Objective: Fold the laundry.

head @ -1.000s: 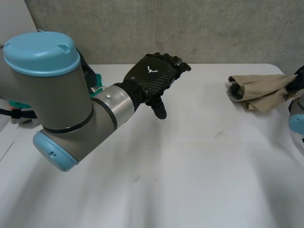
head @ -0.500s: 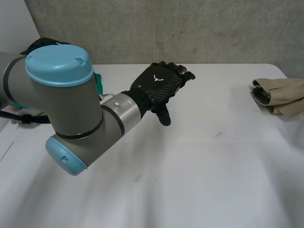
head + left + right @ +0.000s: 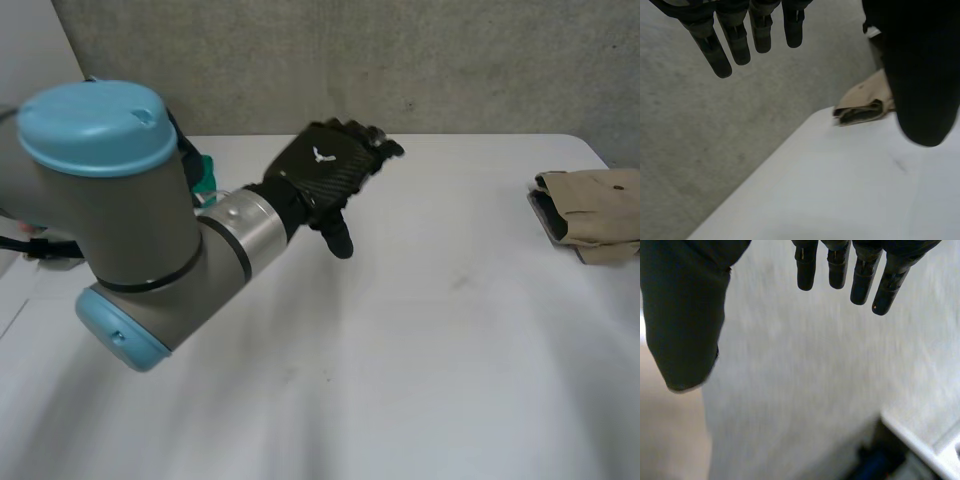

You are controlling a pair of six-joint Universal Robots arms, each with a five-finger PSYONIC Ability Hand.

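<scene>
Head view: the left arm (image 3: 130, 230) reaches in over the white desk (image 3: 420, 340). Its thick grey joint with light-blue caps sits close to the camera, and its silver wrist angles away toward the desk's far edge. The left hand (image 3: 322, 172) is raised over the desk with its back turned upward. Its fingers are stretched straight toward the grey wall (image 3: 400, 60) and lie close beside one another, and its thumb points down toward the desk. The thumb tip does not touch the surface. The hand holds nothing. Its back is a black woven-look shell bearing a small white winged emblem (image 3: 319, 155). The folded beige cloth (image 3: 592, 212) lies on the desk near the far right corner, well apart from the left hand and partly cut off by the view's edge.

Left wrist view: the left hand (image 3: 920, 75) has its fingers straight and slightly spread. The thumb is set wide apart from them, with nothing between. Beyond the thumb, the folded beige cloth (image 3: 862, 106) rests on the desk near the edge that meets the wall. Its layered folds are turned toward the hand, and the thumb hides part of it.

Right wrist view: the right hand (image 3: 685, 315) is relaxed and empty, with its fingers straight and a little apart and its thumb held well off to the side. Behind it is a blurred grey surface.
</scene>
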